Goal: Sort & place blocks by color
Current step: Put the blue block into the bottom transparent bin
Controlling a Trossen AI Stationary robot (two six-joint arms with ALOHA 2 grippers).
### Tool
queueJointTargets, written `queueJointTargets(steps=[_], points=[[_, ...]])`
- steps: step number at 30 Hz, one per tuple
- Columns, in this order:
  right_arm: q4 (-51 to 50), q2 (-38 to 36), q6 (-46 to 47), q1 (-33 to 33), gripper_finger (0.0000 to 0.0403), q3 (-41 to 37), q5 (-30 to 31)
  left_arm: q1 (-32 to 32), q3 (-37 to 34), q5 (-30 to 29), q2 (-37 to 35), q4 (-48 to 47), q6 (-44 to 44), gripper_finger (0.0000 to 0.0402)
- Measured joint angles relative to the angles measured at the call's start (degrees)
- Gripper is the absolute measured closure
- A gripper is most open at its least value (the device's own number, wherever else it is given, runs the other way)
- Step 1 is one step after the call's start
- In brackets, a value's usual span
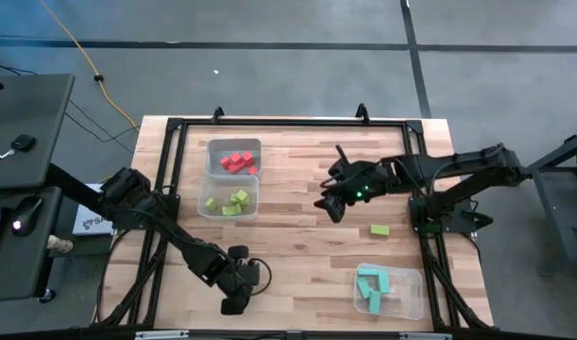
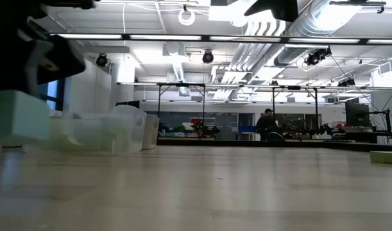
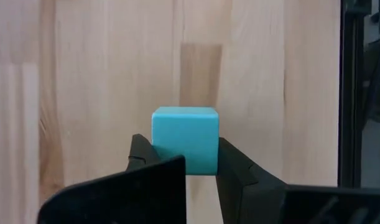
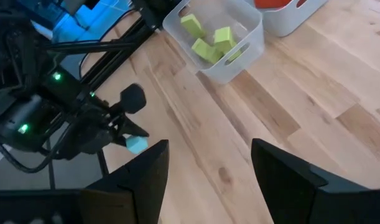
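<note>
My left gripper (image 1: 234,304) is near the table's front edge, left of the middle, shut on a teal block (image 3: 185,137). The right wrist view shows that block (image 4: 135,144) too. My right gripper (image 1: 328,206) hangs open above the middle of the table, holding nothing (image 4: 208,168). A lime green block (image 1: 380,229) lies flat on the wood to its right. Red blocks (image 1: 236,161) lie in the far clear tub, green blocks (image 1: 229,201) in the tub beside it, and teal blocks (image 1: 371,286) in the tub at the near right. My left gripper pinches the teal block by two opposite side faces (image 3: 209,155) between its two fingers (image 3: 233,165). The fingers come from above, slanting steeply down. The block (image 2: 16,115) sits upright in the hold, clear of the table.
A black frame (image 1: 175,127) runs along the table's edges. The red and green tubs (image 1: 229,179) stand at the far left, the teal tub (image 1: 401,293) at the near right. Bare wood lies in the middle (image 1: 297,255). A person shows far off in the room (image 2: 267,123).
</note>
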Motion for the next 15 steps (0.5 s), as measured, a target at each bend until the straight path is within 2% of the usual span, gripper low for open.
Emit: queueJointTargets(steps=[15], points=[[0.0,0.0,7.3,12.2,0.0185,0.0,8.6,3.9,5.3,0.9,-0.1,-0.2,9.0,0.0394]])
